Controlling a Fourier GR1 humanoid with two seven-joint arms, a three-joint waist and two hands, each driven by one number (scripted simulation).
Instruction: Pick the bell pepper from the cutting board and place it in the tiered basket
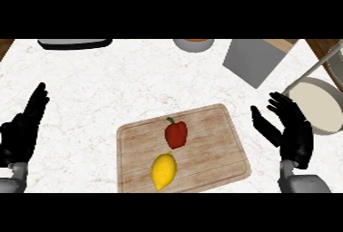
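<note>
Nearest the lower edge, a wooden cutting board (208, 165) lies on the white marbled counter (100, 81), turned slightly askew. On its near half lies a yellow lemon (164, 170), pointing away along the board. Just beyond it rests the red bell pepper (176, 135) with its green stem pointing to the far side; the two ends lie so close that I cannot tell whether they touch. Neither hand is on the pepper. The left hand (23, 131) shows at the view's left edge, well apart from the board, open with its fingers straight and pointing up. The right hand (292, 131) stands just beside the board's right edge, also open, fingers up and thumb spread toward the board, holding nothing. Beyond the right hand, at the view's right edge, sits the tiered basket (320, 106) — a round, cream-coloured tier with a grey rim and a slanting grey pole rising from it. Farther back, a flat grey slab (253, 59) lies at an angle. Along the far edge, each cut off by the view, stand a grey bowl (194, 45) and, to the left, a dark tray (74, 44).
</note>
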